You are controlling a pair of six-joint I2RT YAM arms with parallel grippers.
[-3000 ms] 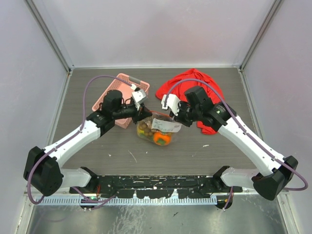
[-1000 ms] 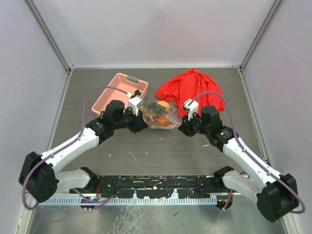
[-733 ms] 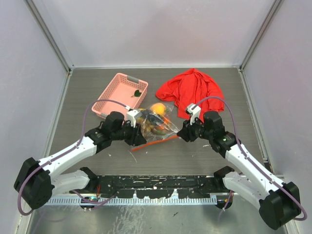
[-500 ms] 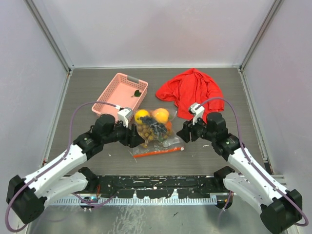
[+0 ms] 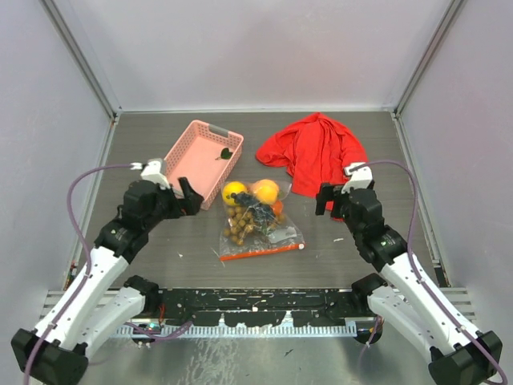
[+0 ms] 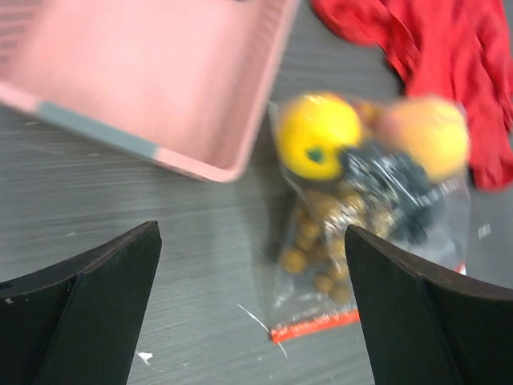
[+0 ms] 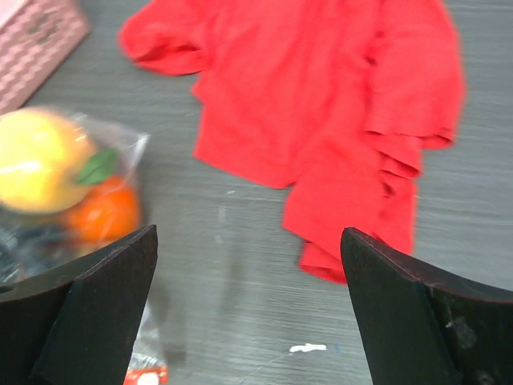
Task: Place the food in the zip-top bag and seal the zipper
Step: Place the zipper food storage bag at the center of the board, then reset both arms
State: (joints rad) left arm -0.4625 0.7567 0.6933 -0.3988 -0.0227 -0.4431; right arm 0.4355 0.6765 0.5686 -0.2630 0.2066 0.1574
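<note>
The zip-top bag [image 5: 268,234] lies flat on the table between the arms. The food shows inside it: a yellow fruit [image 5: 233,192], an orange [image 5: 264,190] and a bunch of brown berries [image 5: 240,223]. The zipper [image 5: 260,253] runs as a straight orange-red strip along the bag's near edge. My left gripper [image 5: 191,197] stands open to the left of the bag, apart from it. My right gripper [image 5: 330,199] stands open to the bag's right, holding nothing. The left wrist view shows the bag [image 6: 369,233], yellow fruit [image 6: 321,136] and zipper [image 6: 321,325] ahead of the open gripper [image 6: 252,313].
A pink basket [image 5: 186,164] with a small leaf in it sits behind the left gripper, close to the bag. A red cloth [image 5: 317,148] lies crumpled at the back right, its near edge by the right gripper [image 7: 248,313]. Grey walls enclose the table.
Both grippers have opened, let go of the bag's zipper ends and drawn back outward. The bag came down toward the near side and now lies flat.
</note>
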